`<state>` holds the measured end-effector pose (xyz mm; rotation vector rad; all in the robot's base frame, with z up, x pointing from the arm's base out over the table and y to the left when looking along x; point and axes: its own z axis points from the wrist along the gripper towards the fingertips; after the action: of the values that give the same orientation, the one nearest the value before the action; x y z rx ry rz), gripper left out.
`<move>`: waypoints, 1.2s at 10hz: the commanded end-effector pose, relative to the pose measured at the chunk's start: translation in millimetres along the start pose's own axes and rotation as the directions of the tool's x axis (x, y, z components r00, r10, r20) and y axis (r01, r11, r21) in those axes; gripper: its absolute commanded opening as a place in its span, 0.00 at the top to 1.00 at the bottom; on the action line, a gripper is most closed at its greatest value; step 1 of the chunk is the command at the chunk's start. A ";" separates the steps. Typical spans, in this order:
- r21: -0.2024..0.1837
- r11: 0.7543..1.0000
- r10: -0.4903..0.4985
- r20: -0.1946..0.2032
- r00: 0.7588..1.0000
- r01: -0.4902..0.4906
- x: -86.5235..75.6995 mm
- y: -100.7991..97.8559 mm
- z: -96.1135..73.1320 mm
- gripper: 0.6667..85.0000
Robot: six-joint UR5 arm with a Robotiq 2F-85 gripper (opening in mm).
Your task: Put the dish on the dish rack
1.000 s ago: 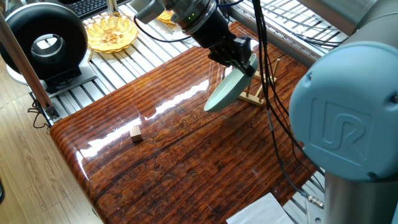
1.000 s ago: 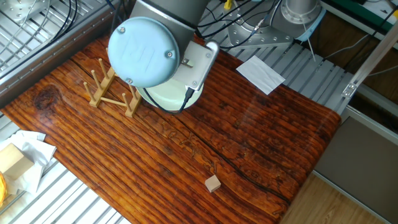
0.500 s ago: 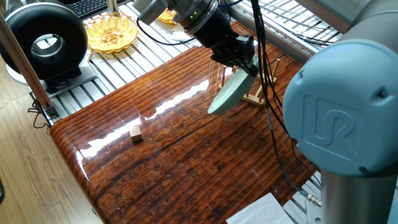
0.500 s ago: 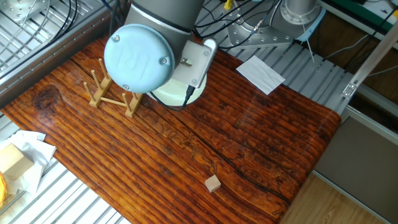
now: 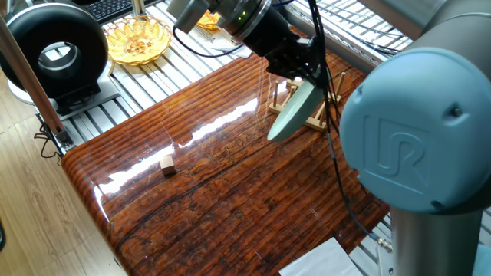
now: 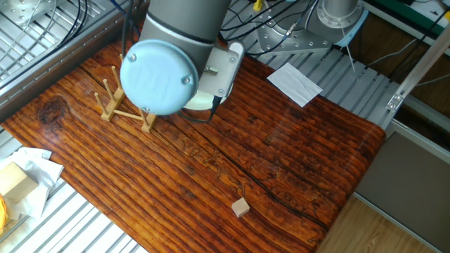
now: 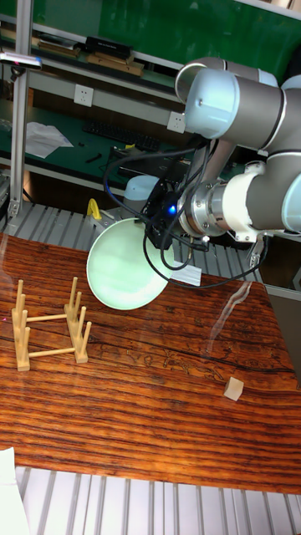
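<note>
The pale mint-green dish (image 7: 124, 266) hangs on edge in the air, tilted, with my gripper (image 7: 157, 238) shut on its right rim. In the tall fixed view it is just above and to the right of the light-wood dish rack (image 7: 50, 332), apart from the pegs. From one fixed view the dish (image 5: 294, 115) covers part of the dish rack (image 5: 317, 116), and my gripper (image 5: 309, 75) holds its upper edge. From the other side the arm's blue joint hides most of the dish (image 6: 200, 102), next to the dish rack (image 6: 121, 105).
A small wooden cube (image 5: 167, 163) lies on the table's near part (image 7: 233, 387). A yellow wicker basket (image 5: 138, 38) and a black round device (image 5: 54, 46) stand beyond the table's edge. White paper (image 6: 294, 82) lies at one corner. Cables hang along the arm.
The gripper has carried the dish sideways toward the rack, so the dish now overlaps it in one fixed view. The rack and the cube have not moved.
</note>
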<state>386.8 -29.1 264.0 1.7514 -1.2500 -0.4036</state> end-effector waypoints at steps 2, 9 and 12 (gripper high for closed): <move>-0.054 0.998 -0.040 -0.051 0.998 0.038 10.1 8.3 0.2 1.00; -0.149 0.982 -0.132 -0.140 0.981 0.111 42.5 11.4 6.9 1.00; -0.133 0.986 -0.121 -0.128 0.984 0.104 37.5 11.2 7.7 1.00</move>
<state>393.2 -68.0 279.0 1.7072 -1.0093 -0.4016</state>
